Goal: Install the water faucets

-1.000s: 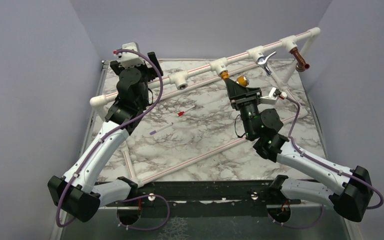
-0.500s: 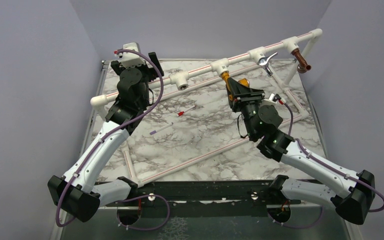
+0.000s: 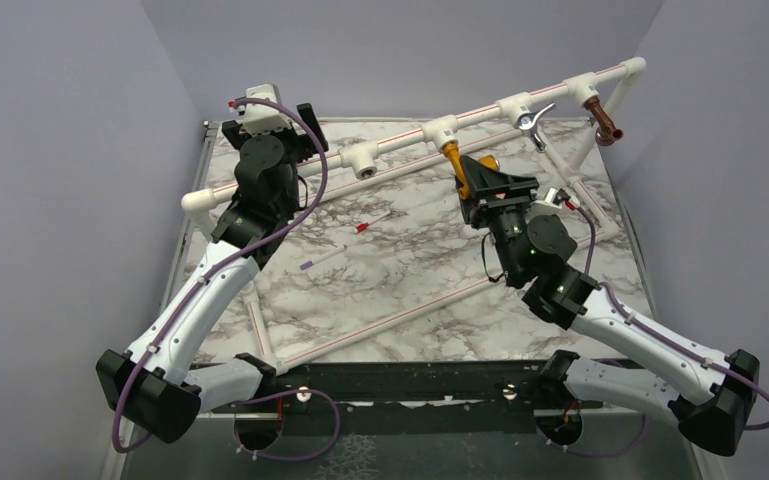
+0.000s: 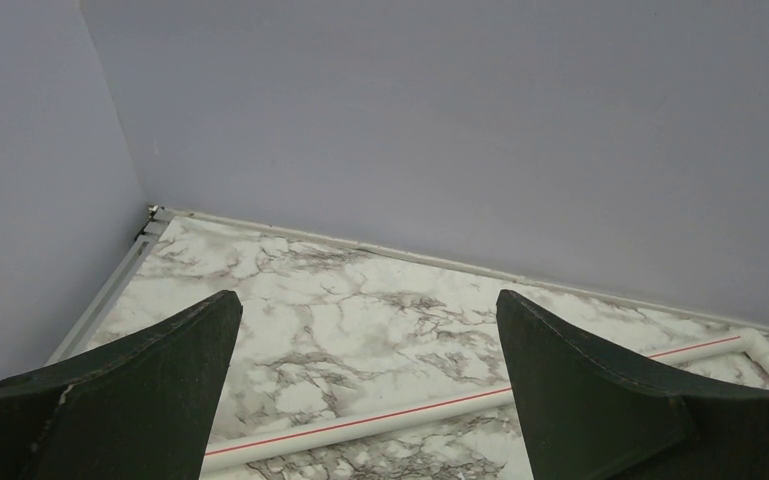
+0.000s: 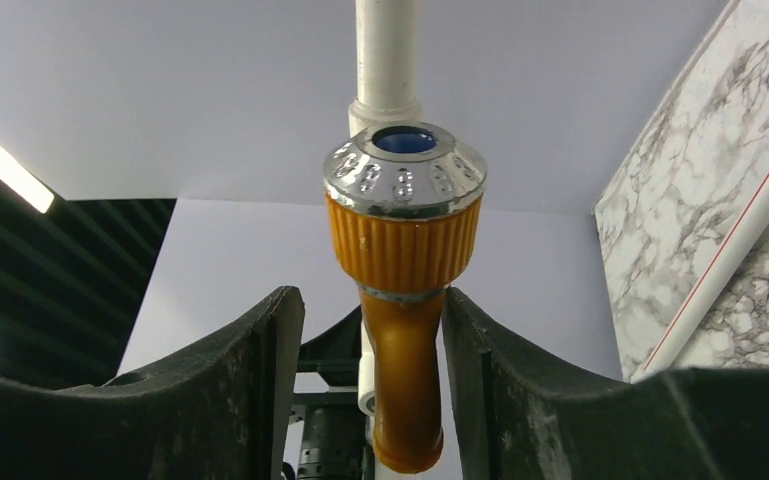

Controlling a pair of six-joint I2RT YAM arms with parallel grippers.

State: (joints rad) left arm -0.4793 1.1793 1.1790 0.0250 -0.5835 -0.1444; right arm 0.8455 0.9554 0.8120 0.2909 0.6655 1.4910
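A mustard-yellow water faucet (image 3: 451,158) with a silvery knob (image 5: 405,172) sticks out of a tee on the raised white pipe (image 3: 480,110). My right gripper (image 3: 472,182) straddles its body (image 5: 405,370). The jaws stand open, with a gap showing on the left side of my right gripper (image 5: 372,305). A chrome lever faucet (image 3: 530,122) and a copper-brown faucet (image 3: 603,122) sit in tees further right. My left gripper (image 3: 306,128) is wide open over the marble at the back left, and nothing lies between the fingers of my left gripper (image 4: 368,305).
An empty tee fitting (image 3: 362,160) sits on the pipe left of the yellow faucet. A thin white red-tipped stick (image 3: 372,222) and a purple-tipped one (image 3: 320,258) lie mid-table. White pipe runs (image 3: 390,318) cross the marble. Grey walls close three sides.
My right wrist has rolled while round the yellow faucet, and its jaws have parted from it. The right arm's elbow has swung right. The left arm has not moved.
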